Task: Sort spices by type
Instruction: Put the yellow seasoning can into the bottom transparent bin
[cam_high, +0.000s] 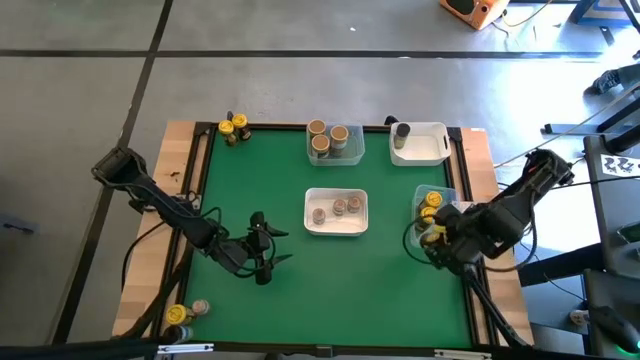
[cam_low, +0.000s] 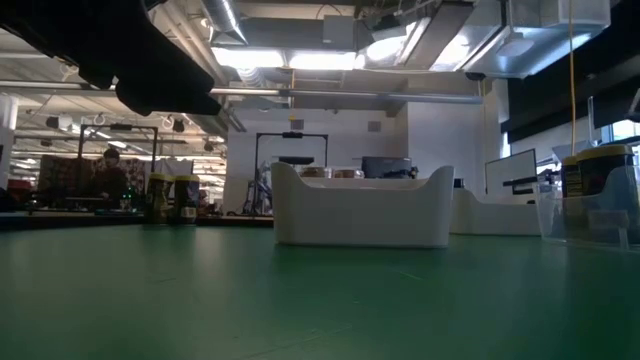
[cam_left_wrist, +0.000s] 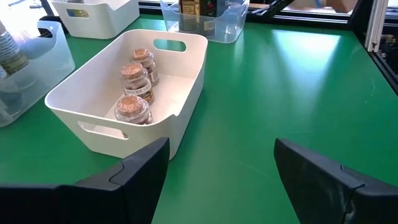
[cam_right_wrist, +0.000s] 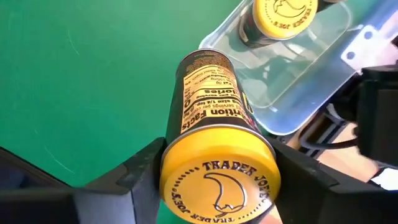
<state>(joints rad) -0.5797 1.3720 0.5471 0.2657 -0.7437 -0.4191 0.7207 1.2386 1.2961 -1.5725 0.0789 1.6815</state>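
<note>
High view: green table (cam_high: 280, 290) is seen, clear tray (cam_high: 446, 195) at its right edge, where right gripper (cam_right_wrist: 214, 186) is clamped on a yellow-lidded jar (cam_right_wrist: 214, 158) judged due there; left gripper (cam_high: 262, 250) is spread empty near centre.

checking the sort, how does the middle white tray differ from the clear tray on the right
The white tray is opaque and holds three brown-lidded jars; the clear tray is see-through and holds yellow-lidded jars. The white tray sits mid-table, the clear tray at the right edge by the right gripper. Both are rectangular.
</note>
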